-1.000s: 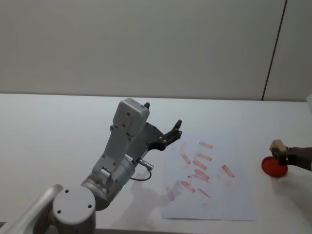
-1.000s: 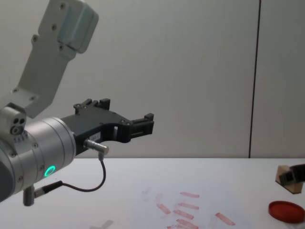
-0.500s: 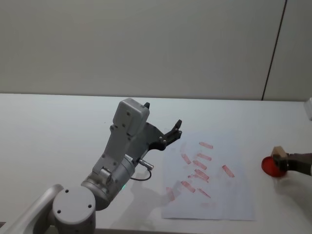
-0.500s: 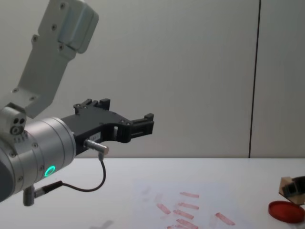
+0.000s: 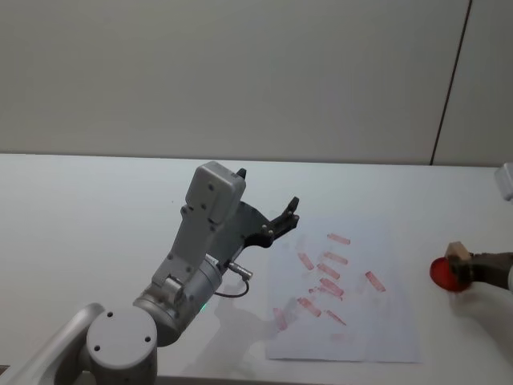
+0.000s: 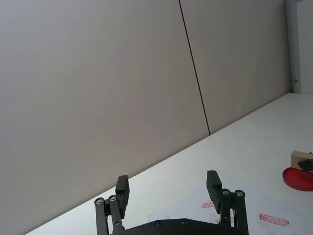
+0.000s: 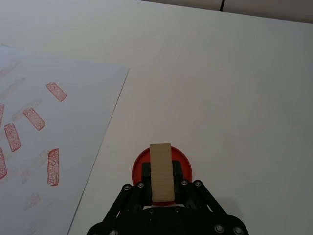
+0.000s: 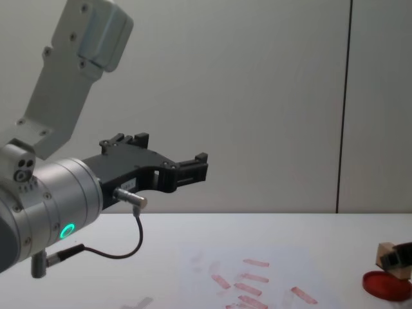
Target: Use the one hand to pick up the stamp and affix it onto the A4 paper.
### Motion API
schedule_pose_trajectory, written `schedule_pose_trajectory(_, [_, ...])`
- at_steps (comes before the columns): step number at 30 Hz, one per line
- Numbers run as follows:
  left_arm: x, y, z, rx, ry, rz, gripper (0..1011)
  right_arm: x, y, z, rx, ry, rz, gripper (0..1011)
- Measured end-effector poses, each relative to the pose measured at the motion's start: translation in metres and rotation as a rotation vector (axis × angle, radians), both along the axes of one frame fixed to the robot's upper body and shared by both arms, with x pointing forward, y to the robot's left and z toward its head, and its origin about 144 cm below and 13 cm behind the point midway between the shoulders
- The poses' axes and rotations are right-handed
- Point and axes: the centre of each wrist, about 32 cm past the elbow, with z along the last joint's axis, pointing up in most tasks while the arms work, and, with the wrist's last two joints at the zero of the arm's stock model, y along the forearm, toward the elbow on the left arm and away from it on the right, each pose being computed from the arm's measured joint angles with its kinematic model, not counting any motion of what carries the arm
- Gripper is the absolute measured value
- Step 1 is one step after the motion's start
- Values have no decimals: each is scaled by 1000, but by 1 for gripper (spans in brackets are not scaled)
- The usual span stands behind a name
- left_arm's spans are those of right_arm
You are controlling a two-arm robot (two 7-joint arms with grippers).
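My right gripper (image 7: 162, 182) is shut on the stamp (image 7: 162, 171), a light tan wooden block, holding it over the middle of the round red ink pad (image 7: 138, 168). From the chest view the stamp (image 8: 386, 252) reaches down to the pad's (image 8: 385, 285) top; I cannot tell if they touch. In the head view the stamp (image 5: 458, 250) and right gripper (image 5: 468, 269) are at the far right. The A4 paper (image 5: 361, 329), white with several red marks, lies left of the pad (image 5: 442, 274). My left gripper (image 5: 286, 217) hangs open in the air over the paper's left edge.
The left arm's grey forearm (image 5: 200, 241) and wrist (image 8: 58, 206) rise large at the near left. The white table (image 5: 96, 208) spreads wide to the left and behind the paper. A grey wall stands behind the table.
The right gripper has lowered the stamp down onto the red ink pad. The left arm has not moved.
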Motion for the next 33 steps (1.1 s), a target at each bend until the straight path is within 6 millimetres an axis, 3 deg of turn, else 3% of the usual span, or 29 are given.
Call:
schedule_pose_trajectory(23, [0, 0, 0, 0, 0, 0, 1002, 6, 5, -6, -23, 4, 28, 221])
schedule_pose_trajectory(26, [0, 0, 0, 0, 0, 0, 1002, 7, 6, -6, -24, 5, 30, 268])
schedule_pose_trajectory(33, [0, 0, 0, 0, 0, 0, 1002, 7, 6, -7, -26, 5, 33, 491])
